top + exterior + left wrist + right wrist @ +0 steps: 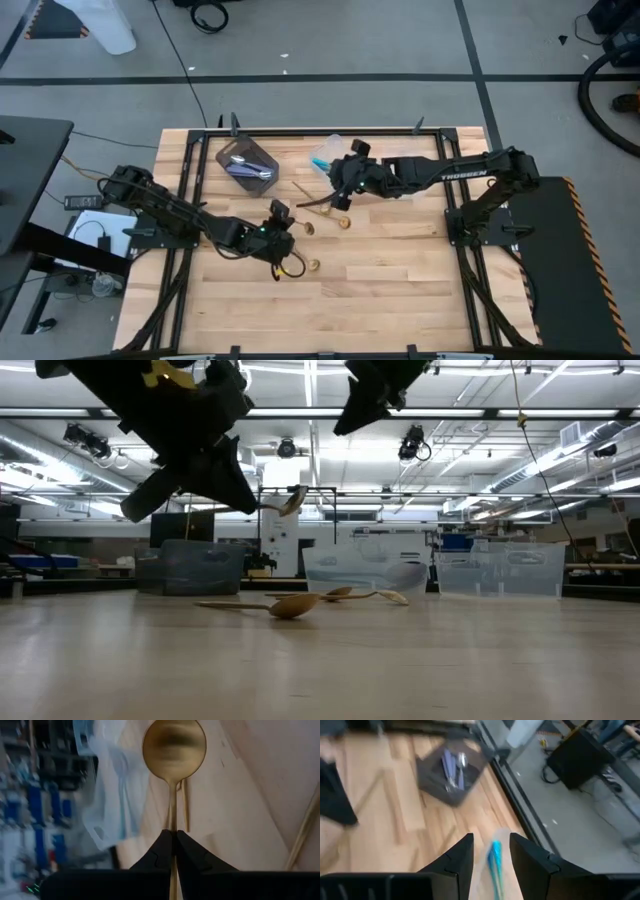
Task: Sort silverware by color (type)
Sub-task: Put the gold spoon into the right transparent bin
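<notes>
Left tool (172, 840) clamped on gold spoon (174, 750); right tool (491, 851) apart, arm lettered "TROSSEN".

Dark tub (248, 163) holding spoons (243, 166) left of clear tub (326, 155), loose spoons (325, 222) before them

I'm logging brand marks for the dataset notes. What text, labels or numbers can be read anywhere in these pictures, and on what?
"TROSSEN": white letters along the right arm, in the high view.
The low view shows shelves and bins far behind the table, but any labels there are too small to read.
Nothing readable on the gold spoon, the dark tub, the table or the left arm.
</notes>
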